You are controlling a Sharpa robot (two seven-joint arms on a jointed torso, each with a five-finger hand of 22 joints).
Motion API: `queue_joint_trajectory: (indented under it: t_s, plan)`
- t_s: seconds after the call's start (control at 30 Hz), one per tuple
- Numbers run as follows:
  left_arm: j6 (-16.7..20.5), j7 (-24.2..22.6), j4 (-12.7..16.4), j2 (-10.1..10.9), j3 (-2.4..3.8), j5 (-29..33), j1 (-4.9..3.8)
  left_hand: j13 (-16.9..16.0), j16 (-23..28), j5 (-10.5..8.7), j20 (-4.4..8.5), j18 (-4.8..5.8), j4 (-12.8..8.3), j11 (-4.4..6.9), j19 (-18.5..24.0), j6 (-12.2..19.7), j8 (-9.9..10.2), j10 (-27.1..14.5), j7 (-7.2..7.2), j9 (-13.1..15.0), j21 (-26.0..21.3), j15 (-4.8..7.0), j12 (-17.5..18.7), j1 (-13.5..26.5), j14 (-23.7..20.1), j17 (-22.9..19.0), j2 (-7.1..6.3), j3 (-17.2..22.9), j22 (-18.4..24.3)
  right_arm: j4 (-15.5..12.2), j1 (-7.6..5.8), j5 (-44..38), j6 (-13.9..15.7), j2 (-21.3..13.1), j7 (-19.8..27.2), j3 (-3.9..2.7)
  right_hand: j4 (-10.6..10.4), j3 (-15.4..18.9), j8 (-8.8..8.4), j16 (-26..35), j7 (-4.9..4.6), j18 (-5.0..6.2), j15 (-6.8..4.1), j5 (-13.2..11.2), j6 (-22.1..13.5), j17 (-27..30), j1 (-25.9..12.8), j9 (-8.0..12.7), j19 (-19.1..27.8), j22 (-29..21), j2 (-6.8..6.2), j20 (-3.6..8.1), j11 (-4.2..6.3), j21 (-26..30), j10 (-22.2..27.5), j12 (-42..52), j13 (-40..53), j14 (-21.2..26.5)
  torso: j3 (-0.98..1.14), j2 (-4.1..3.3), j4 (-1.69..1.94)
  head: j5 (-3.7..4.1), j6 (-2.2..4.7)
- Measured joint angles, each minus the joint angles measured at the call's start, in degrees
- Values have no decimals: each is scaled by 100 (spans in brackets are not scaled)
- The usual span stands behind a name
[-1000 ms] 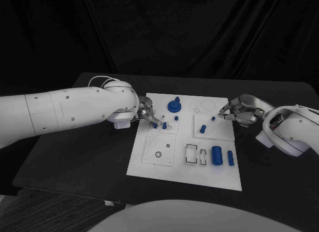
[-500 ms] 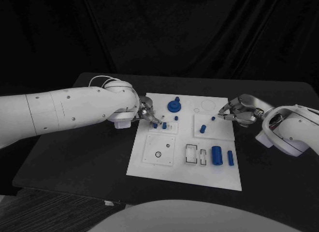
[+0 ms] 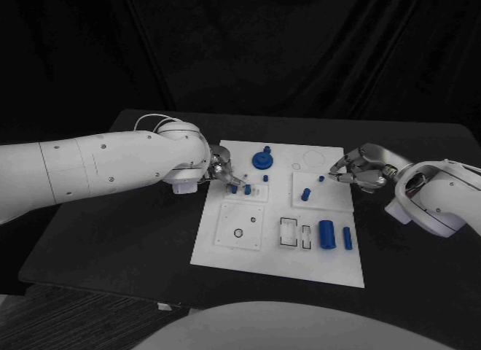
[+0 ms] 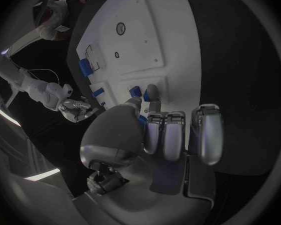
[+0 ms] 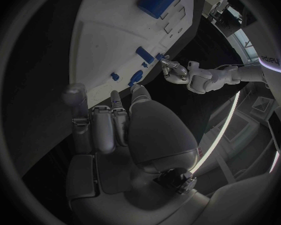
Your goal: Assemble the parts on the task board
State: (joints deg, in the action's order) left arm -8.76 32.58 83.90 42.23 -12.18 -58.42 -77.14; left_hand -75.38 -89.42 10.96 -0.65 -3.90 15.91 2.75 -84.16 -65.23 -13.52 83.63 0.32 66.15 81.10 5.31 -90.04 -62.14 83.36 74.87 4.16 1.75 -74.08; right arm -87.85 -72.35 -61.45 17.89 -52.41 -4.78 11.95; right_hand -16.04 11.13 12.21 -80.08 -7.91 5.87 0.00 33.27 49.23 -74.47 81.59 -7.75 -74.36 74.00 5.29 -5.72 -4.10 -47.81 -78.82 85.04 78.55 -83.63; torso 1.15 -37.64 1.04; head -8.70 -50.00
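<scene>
Black table (image 3: 135, 240) carries board (image 3: 235, 255); left hand (image 3: 221, 173) pinches peg (image 3: 233, 189): seat it vertically; right hand (image 3: 356, 172) grip unclear

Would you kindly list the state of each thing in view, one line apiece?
task board: flat on the black table.
left hand: fingertips at a small blue peg on the board; grip unclear.
right hand: fingers curled at the board's edge; hold unclear.
large blue cylinder: lying on the board.
blue knobbed part: standing upright.
</scene>
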Motion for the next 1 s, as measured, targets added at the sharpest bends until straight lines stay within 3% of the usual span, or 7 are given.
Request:
queue_joint_trajectory:
  t_s: [0.1, 0.17, 0.3, 0.4, 0.8, 0.93, 1.0]
  plan:
    - [1, 0, -9, -7, -1, 0, 0, 0, 0, -15, 0, 0, 60, 0, 0, -1, 0, 0, 1, 1, 0, 0, 0, 103, 0, 0, 88, -63, 0, 0, 1, 0, 0, 0, 0, 0, 0, 0, 0, 0, 0, 0, 0, 0, 0, 0, 0, 0, 0, 0, 0, 0, 0, 0, 0, 0, 0, 0, 1, 0, -1, 3, 0]
    - [1, 0, -16, -11, -1, 0, 0, 0, 0, -16, -56, 0, 60, 0, 59, -1, 0, 0, 1, 2, 0, 0, 0, 313, 0, 0, 53, -64, 0, 0, 1, 0, 0, 0, 0, 0, 0, 0, 0, 0, 0, 0, 0, 0, 0, 0, 0, 0, 0, 0, 0, 0, 0, 0, 0, 0, 0, 0, 2, 1, -2, 4, 0]
    - [3, 0, -33, -18, -1, -1, 0, 0, 0, -213, -57, 0, 76, 0, 58, 3, -1, 0, 0, 6, 0, 0, 0, 463, 0, 0, 176, -333, 0, 0, 3, 0, 0, 0, 0, 0, 0, 0, 0, 0, 0, 0, 0, 0, 0, 0, 0, 0, 26, 0, 0, -29, 0, 0, 0, 0, 0, 0, 2, 1, -2, 4, 0]
    - [3, 0, -46, -20, 0, -1, 0, 0, 0, -259, -58, 0, 76, -1, 58, 3, -1, 1, 1, 9, 0, 0, 0, 596, 0, 0, 129, -332, 0, 1, 3, 0, 0, -1, 0, 0, 0, 0, 0, 0, 0, 0, 0, 0, 0, 0, 0, 0, 30, 0, 0, -27, 0, 0, 0, 0, 0, 0, 2, 1, -3, 4, 0]
    - [9, 1, -63, -22, 1, -1, 0, 0, 0, -298, -58, 0, 76, -1, 58, 4, -1, 1, 2, 29, 0, -1, 0, 641, 1, 0, 174, -333, 0, 5, 4, 0, 0, 2, 0, 0, 0, 0, 0, 0, 0, 0, 0, 0, 0, 0, 0, 0, 45, 0, 0, -11, 0, 0, 0, 0, 0, 0, 1, 1, 1, 7, 0]
    - [9, 0, -64, -23, 1, -1, 0, 0, 0, -242, -58, 0, 21, -2, 58, 54, -1, 1, 50, 56, 0, -1, 0, 641, 1, 0, 174, -388, 0, 7, 4, 0, -1, 2, 0, 0, 0, 0, 0, 0, 0, 0, 0, 0, 0, 0, 0, 0, 46, 0, 0, -11, 0, 0, 0, 0, 0, 0, 1, 1, 1, 6, 0]
    - [9, -1, -64, -23, 0, -1, 0, 0, 0, 3, -58, 0, 67, -2, 58, 55, -1, 1, 51, 83, 0, -3, 0, 598, 2, 0, 213, -466, 0, 8, 4, 0, -2, 2, 0, 0, 0, 0, 0, 0, 0, 0, 0, 0, 0, 0, 0, 0, 45, 0, 0, -11, 0, 0, 0, 0, 0, 0, 0, 1, 2, 6, 0]
